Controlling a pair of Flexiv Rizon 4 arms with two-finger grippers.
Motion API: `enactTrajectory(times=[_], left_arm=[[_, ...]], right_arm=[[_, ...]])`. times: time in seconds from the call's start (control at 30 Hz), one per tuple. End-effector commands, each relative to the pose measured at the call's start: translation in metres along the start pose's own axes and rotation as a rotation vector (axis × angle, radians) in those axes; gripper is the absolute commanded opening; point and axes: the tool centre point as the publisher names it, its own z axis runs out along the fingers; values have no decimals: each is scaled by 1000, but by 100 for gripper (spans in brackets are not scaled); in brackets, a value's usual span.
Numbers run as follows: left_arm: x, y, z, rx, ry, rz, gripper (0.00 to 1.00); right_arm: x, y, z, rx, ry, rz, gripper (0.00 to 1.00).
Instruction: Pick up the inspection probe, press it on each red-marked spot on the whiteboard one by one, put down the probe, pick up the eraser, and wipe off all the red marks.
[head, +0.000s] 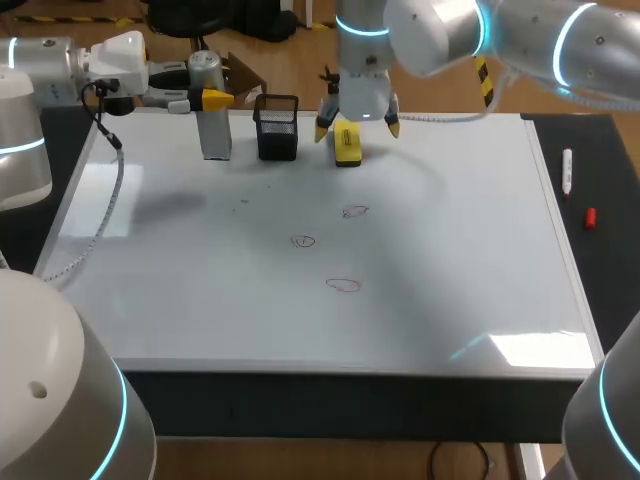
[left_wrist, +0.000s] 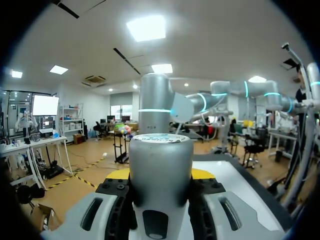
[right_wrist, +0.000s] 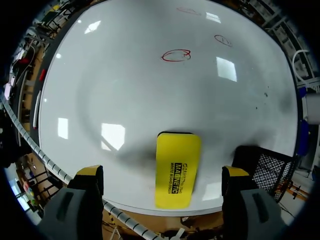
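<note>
- My left jaws (head: 205, 97) are clamped on the inspection probe (head: 213, 135), black pads pressed to both sides of its silver body in the left wrist view. The probe stands upright at the far left end of the whiteboard (head: 200, 300). I cannot tell whether its foot touches the board. Putting it down is not yet done.
- Just beside the probe stands a black mesh holder (head: 277, 127).
- Next comes the yellow eraser (right_wrist: 176, 167), lying flat on the board near its far edge. My right jaws (head: 357, 124) hang over it, spread wide, one yellow tip on each side and neither touching it. The eraser has not been picked up.
- Nearer the middle, three red marks are all there: one (head: 355, 211) closest to the eraser, one (head: 303, 241) a little left of it, and one (head: 342, 285) nearest the front. No wiping has begun.
- Nothing shows whether the probe has pressed each mark. With my right arm poised over the eraser, I judge the pressing is likely finished.
- Left to do: release the probe, grip the eraser, wipe all three marks.
- Off the board's right edge, a marker (head: 567, 170) and a red cap (head: 590, 217) lie on the dark tabletop (head: 605, 130).
</note>
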Motion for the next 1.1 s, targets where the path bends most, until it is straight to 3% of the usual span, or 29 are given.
enactTrajectory(times=[0.03, 0.5, 0.57, 0.63, 0.7, 0.77, 1.1], left_arm=[[0, -1, 0, 1, -1, 1, 0], [0, -1, 0, 1, -1, 1, 0], [0, -1, 0, 1, -1, 1, 0], [0, -1, 0, 1, -1, 1, 0], [0, -1, 0, 1, -1, 1, 0], [0, -1, 0, 1, -1, 1, 0], [0, -1, 0, 1, -1, 1, 0]], right_arm=[[-5, -7, 5, -9, 5, -1, 100], [-6, -5, 21, -30, 1, 6, 100], [-6, -5, 22, -33, 3, 7, 92], [-6, -5, 22, -35, 5, 9, 44], [-6, -4, 23, -38, 11, 12, 26], [-6, -2, 24, -39, 13, 15, 0], [2, 5, 16, -39, 31, 60, 0]])
